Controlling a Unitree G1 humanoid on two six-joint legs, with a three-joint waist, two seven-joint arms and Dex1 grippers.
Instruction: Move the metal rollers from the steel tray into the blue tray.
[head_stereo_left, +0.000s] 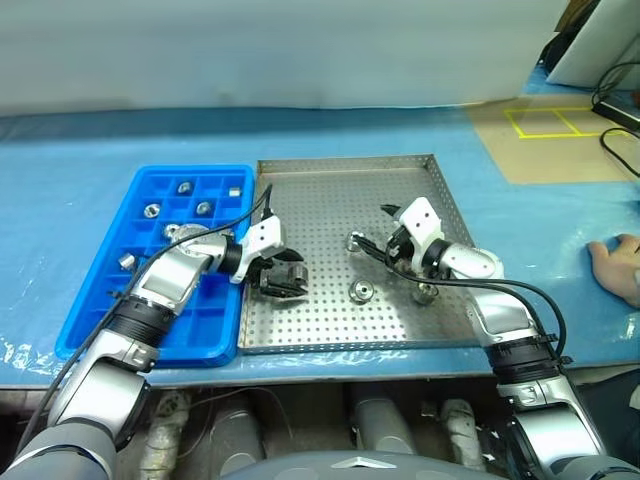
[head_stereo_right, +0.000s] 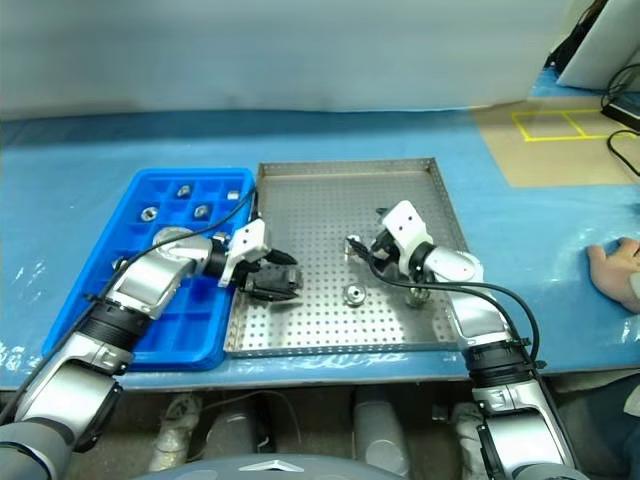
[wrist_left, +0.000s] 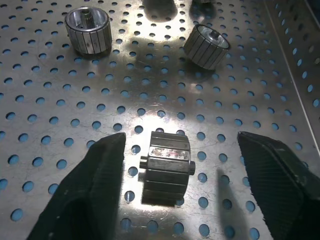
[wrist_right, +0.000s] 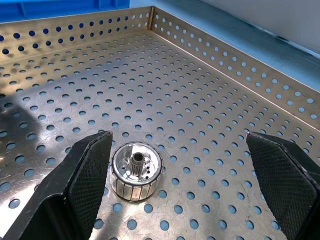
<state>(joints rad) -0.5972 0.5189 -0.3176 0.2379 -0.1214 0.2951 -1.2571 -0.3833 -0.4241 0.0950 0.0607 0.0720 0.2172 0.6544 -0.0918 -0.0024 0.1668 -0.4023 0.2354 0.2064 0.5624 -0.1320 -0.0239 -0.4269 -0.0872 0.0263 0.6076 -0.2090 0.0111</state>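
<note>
The steel tray (head_stereo_left: 330, 205) sits on the blue table cover (head_stereo_left: 80, 150), with the blue tray (head_stereo_left: 110, 300) touching its left rim. A person's hand (head_stereo_left: 615, 265) rests on the cover well to the right. Both grippers hang low over the steel tray. The left gripper (wrist_left: 172, 165) has its fingers spread, a roller (wrist_left: 166, 167) lying on its side between them — untouched. The right gripper (wrist_right: 175, 170) gapes wide, a second roller (wrist_right: 136, 170) standing on end just beside its left finger. 2 more rollers (wrist_left: 88, 31) lie on the perforated sheet; several others (head_stereo_left: 152, 210) occupy blue compartments.
</note>
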